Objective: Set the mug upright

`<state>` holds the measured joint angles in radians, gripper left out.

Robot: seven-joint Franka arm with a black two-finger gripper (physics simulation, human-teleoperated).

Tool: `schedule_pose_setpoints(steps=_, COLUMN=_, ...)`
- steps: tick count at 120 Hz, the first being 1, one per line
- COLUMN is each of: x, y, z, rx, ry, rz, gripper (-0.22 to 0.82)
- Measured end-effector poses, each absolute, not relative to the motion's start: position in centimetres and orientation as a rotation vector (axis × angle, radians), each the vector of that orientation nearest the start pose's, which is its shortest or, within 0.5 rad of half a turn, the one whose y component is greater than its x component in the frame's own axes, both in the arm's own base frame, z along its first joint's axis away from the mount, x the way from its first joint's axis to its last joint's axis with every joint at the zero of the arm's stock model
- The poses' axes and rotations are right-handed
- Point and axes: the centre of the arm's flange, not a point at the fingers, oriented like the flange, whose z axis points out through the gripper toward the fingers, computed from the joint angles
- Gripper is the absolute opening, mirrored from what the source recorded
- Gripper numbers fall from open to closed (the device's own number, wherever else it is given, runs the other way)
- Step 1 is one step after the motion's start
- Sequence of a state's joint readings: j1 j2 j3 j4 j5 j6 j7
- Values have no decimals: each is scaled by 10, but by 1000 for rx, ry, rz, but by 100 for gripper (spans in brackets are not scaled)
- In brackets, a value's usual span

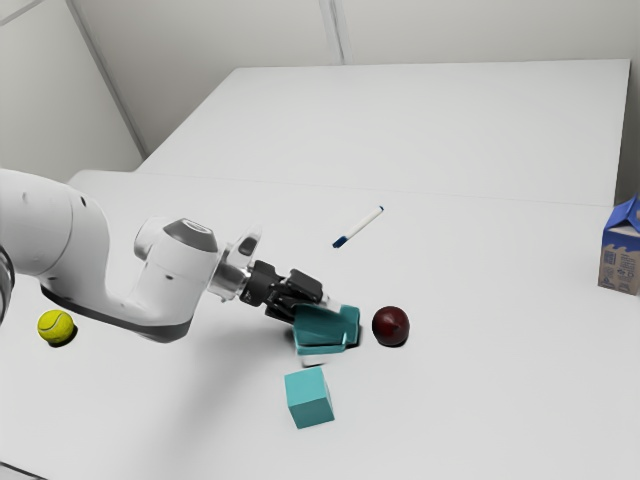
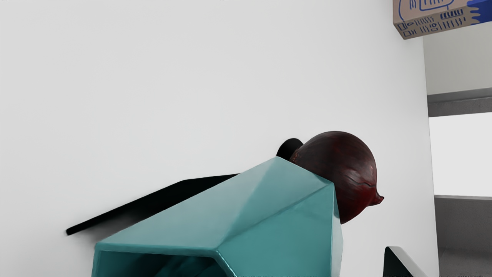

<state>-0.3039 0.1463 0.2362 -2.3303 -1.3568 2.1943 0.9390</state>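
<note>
my gripper (image 1: 321, 329) is open wide — the mug (image 1: 327, 326) lies tipped beside the onion (image 1: 391, 326). i should close softly, both fingers touching, then turn it up slowly — without pushing the onion.

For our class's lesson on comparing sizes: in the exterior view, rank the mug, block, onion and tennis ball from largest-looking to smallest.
1. Mug
2. Block
3. Onion and tennis ball: too alike to rank.

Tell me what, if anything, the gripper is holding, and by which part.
That cannot be told: the gripper is right at the mug lying on its side, but neither view settles whether it grips it.
</note>
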Motion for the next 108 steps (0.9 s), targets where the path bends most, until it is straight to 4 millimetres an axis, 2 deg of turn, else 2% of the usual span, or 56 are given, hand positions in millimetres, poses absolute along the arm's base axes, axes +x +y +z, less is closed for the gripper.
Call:
schedule_pose_setpoints(steps=29, x=503, y=-68, z=274, rx=2214, ry=-15, rz=250, gripper=2)
schedule_pose_setpoints(steps=49, x=504, y=-68, z=283, rx=2213, ry=-41, rz=274, gripper=-8)
schedule_pose_setpoints(steps=59, x=503, y=-67, z=293, rx=2210, ry=-57, rz=299, gripper=-13)
schedule_pose_setpoints(steps=81, x=501, y=-60, z=326, rx=2232, ry=-124, rz=374, gripper=-15)
schedule_pose_setpoints(steps=108, x=503, y=-37, z=372, rx=2468, ry=-420, rz=411, gripper=-17)
